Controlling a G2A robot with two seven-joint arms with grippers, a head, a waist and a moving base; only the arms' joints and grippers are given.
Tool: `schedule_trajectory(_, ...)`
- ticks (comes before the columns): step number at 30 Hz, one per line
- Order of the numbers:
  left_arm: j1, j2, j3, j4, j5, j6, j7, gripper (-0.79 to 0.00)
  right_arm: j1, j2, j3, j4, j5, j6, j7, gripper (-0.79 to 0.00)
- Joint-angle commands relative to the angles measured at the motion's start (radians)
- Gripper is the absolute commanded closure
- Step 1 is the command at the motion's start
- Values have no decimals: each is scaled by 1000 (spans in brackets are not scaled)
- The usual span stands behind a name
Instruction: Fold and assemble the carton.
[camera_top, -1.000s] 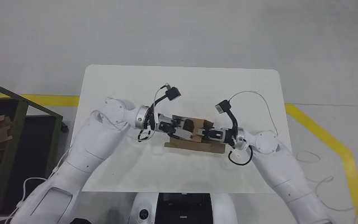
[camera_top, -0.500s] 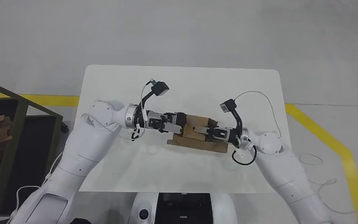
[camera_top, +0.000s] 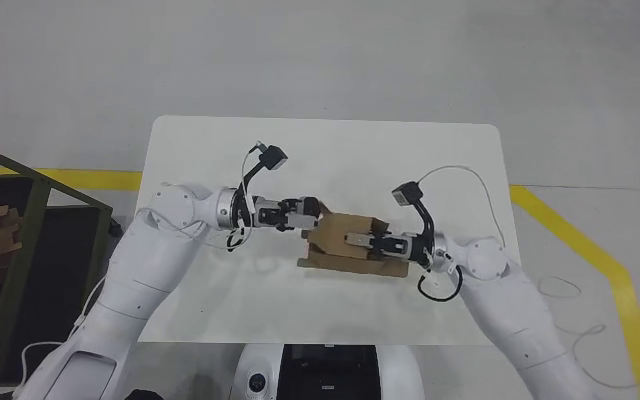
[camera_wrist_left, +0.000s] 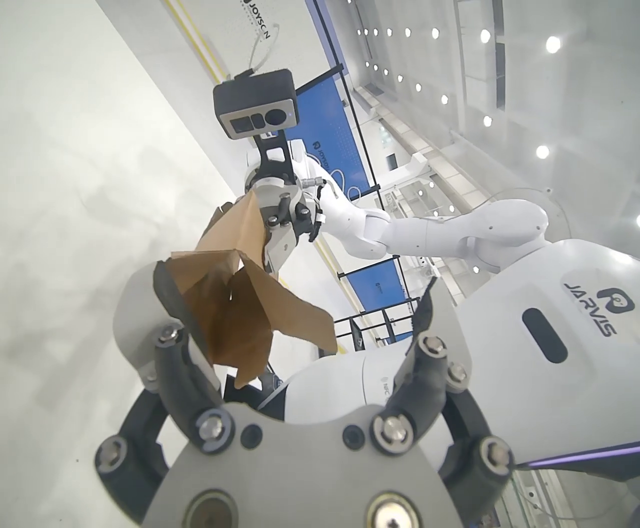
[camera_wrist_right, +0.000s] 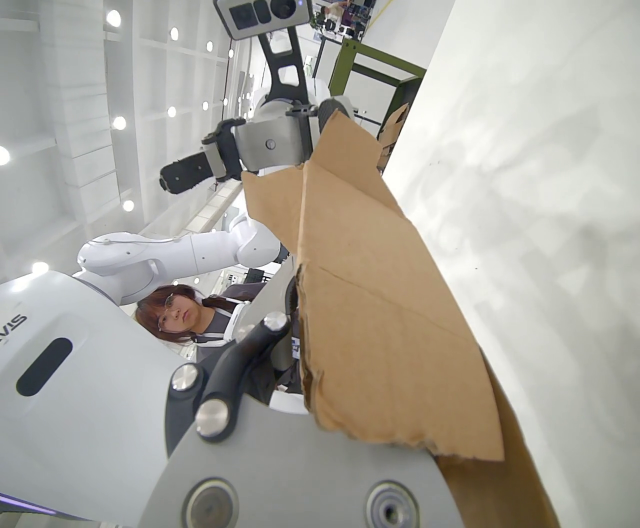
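Note:
A brown carton (camera_top: 345, 247), partly folded with loose flaps, is held in the air above the table's middle with its left end raised. My right gripper (camera_top: 354, 240) comes in from the right and is shut on the carton's upper panel. In the right wrist view the carton (camera_wrist_right: 375, 325) hides one finger of that gripper. My left gripper (camera_top: 306, 213) is open just left of the carton. In the left wrist view a carton flap (camera_wrist_left: 235, 300) rests against one of its fingers (camera_wrist_left: 167, 295), and the other finger (camera_wrist_left: 425, 310) stands well apart.
The white table (camera_top: 200, 150) has free room at the back and on both sides. A dark green cart (camera_top: 40, 230) holding cardboard stands off the table's left edge. A yellow line (camera_top: 560, 225) runs across the floor.
My left gripper has drawn back to the left, out of the carton. The carton's left end has risen and turned slightly. The right gripper has kept its hold.

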Motion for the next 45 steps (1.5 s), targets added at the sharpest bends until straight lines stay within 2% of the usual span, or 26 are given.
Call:
schedule_trajectory(1, -4, 0, 3, 3, -1, -1, 1, -785, -1, 0, -4, -3, -3, 3, 8, 0)
schedule_trajectory(16, -41, -8, 53, 23, 12, 6, 10, -785, 21, -6, -63, -13, 12, 4, 65, 0)
schedule_trajectory(33, -63, -14, 94, 16, 3, 8, -7, -785, 52, -15, -98, 12, 7, 6, 34, 0)
schedule_trajectory(38, -61, -8, 70, 30, 31, 5, 13, -785, 42, -9, -71, 10, 19, -7, 20, 0)
schedule_trajectory(45, -9, 12, 3, -40, 83, 29, 46, -785, 6, 3, -16, -18, -25, 14, -68, 0)
